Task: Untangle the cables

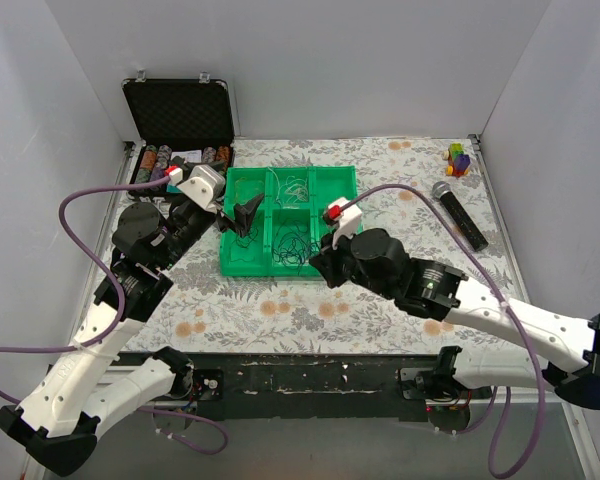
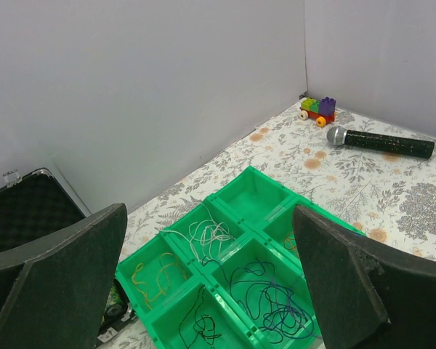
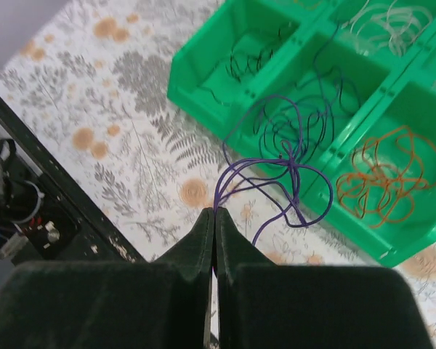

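Note:
A green six-compartment tray (image 1: pixel 280 171) holds the sorted cables. In the right wrist view my right gripper (image 3: pixel 215 212) is shut on a purple cable (image 3: pixel 236 171), above the table just off the tray's (image 3: pixel 196 91) near corner. The purple loops run up into a dark tangle (image 3: pixel 291 123) in the middle compartment. An orange cable (image 3: pixel 381 171) and a dark cable (image 3: pixel 240 62) lie in the neighbouring compartments. My left gripper (image 2: pixel 208 240) is wide open and empty above the tray's (image 2: pixel 251 171) left side. Below it lie yellow (image 2: pixel 156 273), white (image 2: pixel 211 236) and dark blue (image 2: pixel 276 298) cables.
An open black case (image 1: pixel 178 112) with chips stands at the back left. A microphone (image 1: pixel 460 213) and a small toy of coloured blocks (image 1: pixel 459 158) lie at the right. White walls enclose the floral table (image 1: pixel 280 310) on three sides.

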Controlling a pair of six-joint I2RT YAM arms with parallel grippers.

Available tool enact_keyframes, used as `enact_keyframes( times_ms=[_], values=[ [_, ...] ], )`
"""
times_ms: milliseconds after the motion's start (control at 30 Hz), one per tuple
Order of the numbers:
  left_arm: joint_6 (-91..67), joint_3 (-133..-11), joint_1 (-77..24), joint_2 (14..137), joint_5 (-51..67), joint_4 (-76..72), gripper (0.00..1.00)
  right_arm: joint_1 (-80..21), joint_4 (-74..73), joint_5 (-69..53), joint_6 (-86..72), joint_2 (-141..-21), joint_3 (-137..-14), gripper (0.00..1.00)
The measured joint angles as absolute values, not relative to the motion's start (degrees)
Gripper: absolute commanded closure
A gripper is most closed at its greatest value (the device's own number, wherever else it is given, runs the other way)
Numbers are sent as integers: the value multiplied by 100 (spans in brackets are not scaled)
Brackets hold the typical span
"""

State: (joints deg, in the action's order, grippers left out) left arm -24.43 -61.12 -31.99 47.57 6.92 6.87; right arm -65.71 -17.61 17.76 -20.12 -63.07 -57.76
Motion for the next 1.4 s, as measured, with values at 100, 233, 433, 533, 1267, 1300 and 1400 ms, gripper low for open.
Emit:
enact_keyframes(
  times_ms=[100,233,433,533,1267,1300,1400],
  values=[
    [-2440,-6112,-3199,4757,692,690,2,-6571,-1627,1892,-1765,-6036,-5964,99],
    [-2440,-6112,-3199,4757,692,690,2,-6523,-1496,1977,-1433,-6010,-6117,99],
    [-2443,-6112,-3199,4757,692,738,2,-6016,-1240,1721,-1022,-6698,-6497,99],
    [-2447,-6112,-3199,4757,692,764,2,-5684,-1044,1470,-875,-7161,-6646,99],
    [-3527,-6558,-3083,5435,-303,1374,2,-4703,163,-202,-1033,-10112,-7015,51],
    [-3603,-6602,-3002,5513,-360,1437,2,-4700,183,-233,-1057,-10108,-7015,47],
    [-3802,-6790,-2622,5828,-401,1658,2,-4687,215,-263,-1094,-10027,-7015,33]
  ],
)
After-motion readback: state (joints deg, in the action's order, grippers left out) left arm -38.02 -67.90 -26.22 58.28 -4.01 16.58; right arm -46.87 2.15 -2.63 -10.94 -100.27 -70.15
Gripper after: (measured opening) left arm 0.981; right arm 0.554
